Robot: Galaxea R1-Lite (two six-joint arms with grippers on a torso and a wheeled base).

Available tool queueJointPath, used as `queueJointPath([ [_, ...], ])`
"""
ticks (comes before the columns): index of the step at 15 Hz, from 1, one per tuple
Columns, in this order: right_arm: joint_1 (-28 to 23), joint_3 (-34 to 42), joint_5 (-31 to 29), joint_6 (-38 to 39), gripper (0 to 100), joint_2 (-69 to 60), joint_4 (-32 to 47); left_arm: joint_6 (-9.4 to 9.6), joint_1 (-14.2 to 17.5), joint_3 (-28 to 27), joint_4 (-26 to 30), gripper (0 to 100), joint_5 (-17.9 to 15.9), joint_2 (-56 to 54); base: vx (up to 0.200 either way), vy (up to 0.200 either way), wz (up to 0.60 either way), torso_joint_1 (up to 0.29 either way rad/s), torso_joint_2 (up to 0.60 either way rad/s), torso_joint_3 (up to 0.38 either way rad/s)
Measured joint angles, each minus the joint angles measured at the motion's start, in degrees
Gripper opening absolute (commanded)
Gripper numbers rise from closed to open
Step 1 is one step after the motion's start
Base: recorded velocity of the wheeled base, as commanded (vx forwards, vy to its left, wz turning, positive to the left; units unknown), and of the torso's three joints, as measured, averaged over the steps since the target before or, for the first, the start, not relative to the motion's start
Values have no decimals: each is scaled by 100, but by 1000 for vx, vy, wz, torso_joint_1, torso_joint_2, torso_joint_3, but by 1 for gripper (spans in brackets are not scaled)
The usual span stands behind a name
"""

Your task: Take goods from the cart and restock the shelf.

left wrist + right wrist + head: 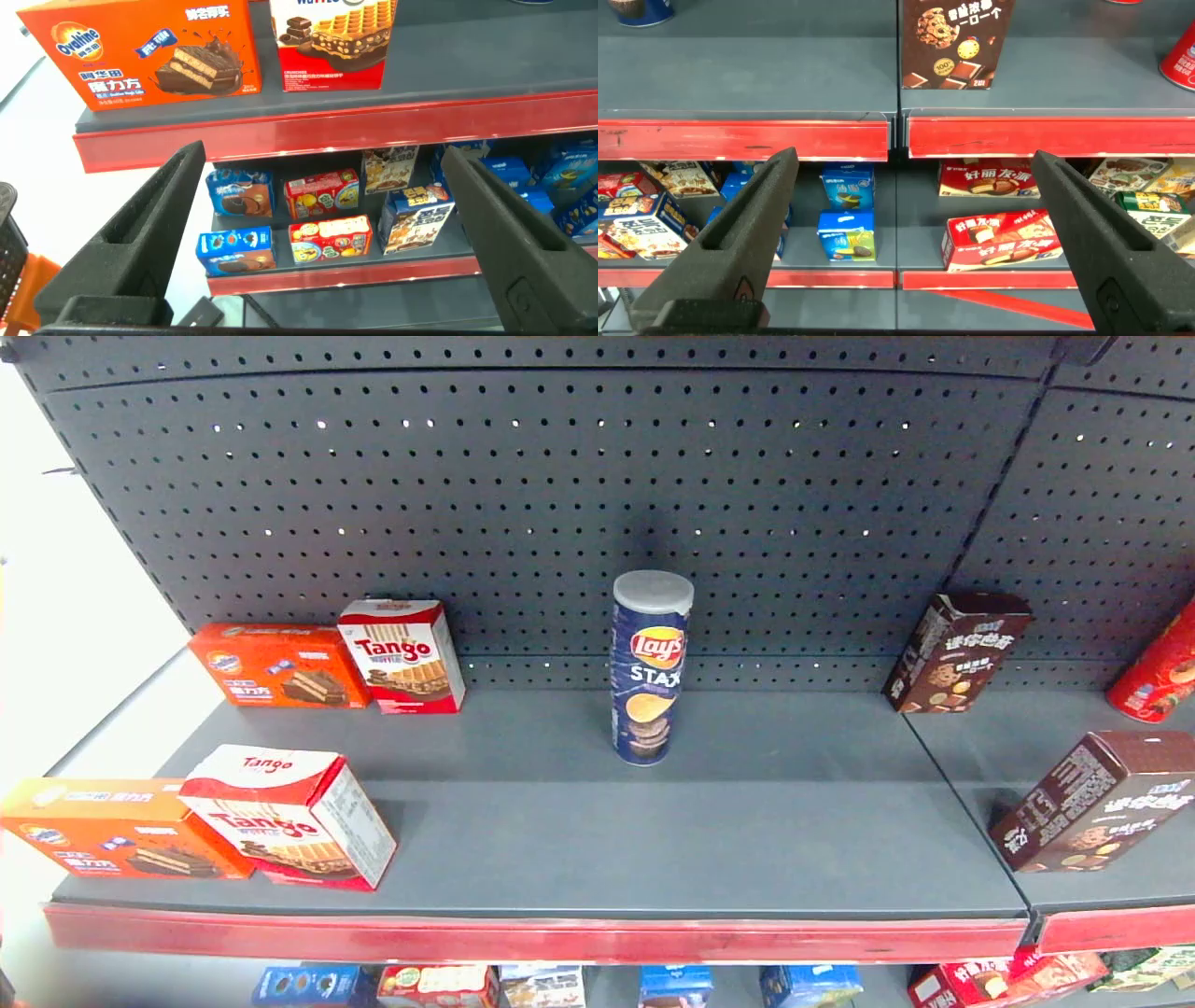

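Observation:
The grey shelf [653,831] carries a tall blue chips can [651,667] standing upright in its middle. Two orange boxes [280,665] [112,829] and two red-and-white wafer boxes [403,655] [291,818] stand at its left. Brown cookie boxes [957,651] [1097,801] and a red can [1158,667] are on the right. My left gripper [322,154] is open and holds nothing; it is in front of the shelf's red edge, below the orange box [149,51] and wafer box [332,42]. My right gripper [914,157] is open and holds nothing, below a brown cookie box [957,42].
The lower shelves hold small blue, red and yellow snack boxes [318,219] [845,210] [1004,238]. A perforated dark back panel [560,504] closes the shelf behind. Free room lies on both sides of the chips can. A dark mesh part with orange [14,271] shows at the left wrist view's edge.

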Motion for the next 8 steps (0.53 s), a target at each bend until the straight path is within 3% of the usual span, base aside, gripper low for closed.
queueJointPath([
  [6,-4,0,-4,4,100,0,0,-10,2,0,0,100,0,0,0,0,0,0,0,0],
  [8,-2,-5,-6,0,100,0,0,-10,2,0,0,100,-5,0,0,0,600,-2,5,2],
])
